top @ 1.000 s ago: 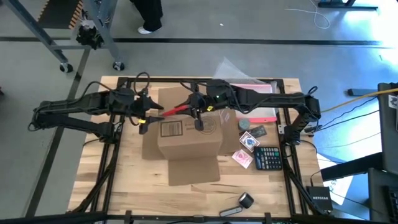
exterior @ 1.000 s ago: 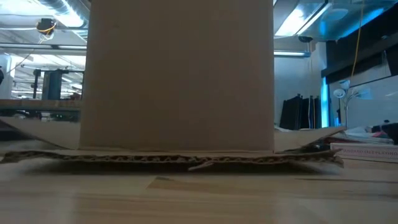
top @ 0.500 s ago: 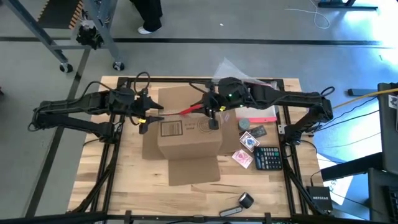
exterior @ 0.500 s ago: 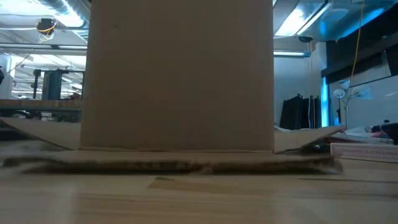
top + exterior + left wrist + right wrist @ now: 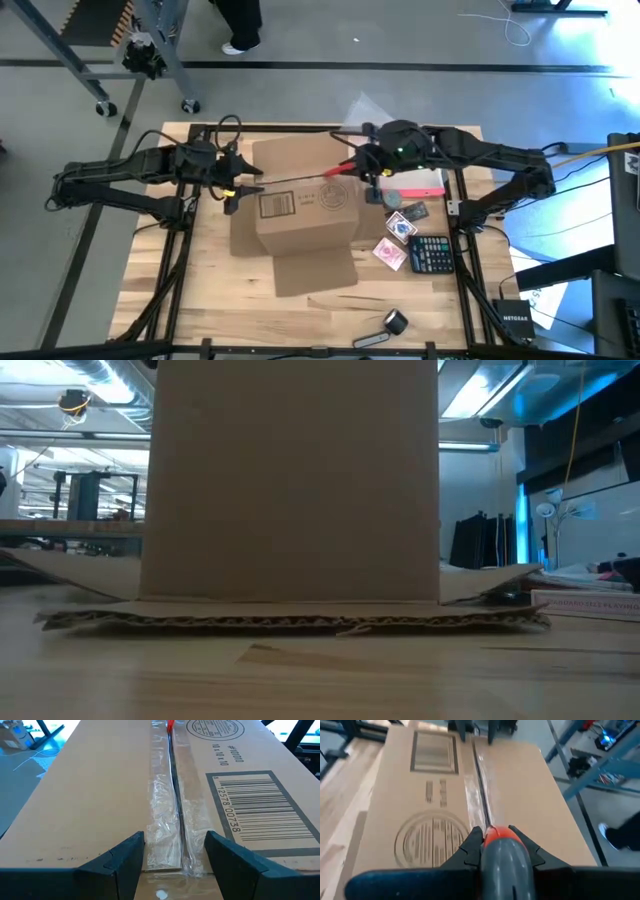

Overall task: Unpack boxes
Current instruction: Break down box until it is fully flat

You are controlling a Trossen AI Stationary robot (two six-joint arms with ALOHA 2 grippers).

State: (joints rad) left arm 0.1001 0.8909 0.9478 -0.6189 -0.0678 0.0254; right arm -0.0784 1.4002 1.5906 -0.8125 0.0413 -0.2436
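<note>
The brown cardboard box stands mid-table on its bottom, one flap spread flat toward the near edge. A taped seam runs along its top, beside a barcode label. My left gripper is open at the box's left end, one finger on each side of the seam; I cannot tell whether it touches. My right gripper hovers over the box's right end, shut on a grey-and-red cutter whose red tip points along the seam. In the low view the box's near wall hides both grippers. My right gripper pinches the cutter's body between its two fingers, one on each side, with the red front end sticking out past them. The fingers slant down toward the table's left, lying along the tool. The cutter is held above the box top.
On the table's right lie a calculator, card packs, a grey puck and a clear pouch with a pink edge. A tape roll sits near the front edge. Bare wood shows at the near left.
My right gripper has drawn back along the seam toward the table's right edge with the cutter, rising and tipping more level; the red tip has gone from near the box's left end to right of its middle. My left gripper has kept still.
</note>
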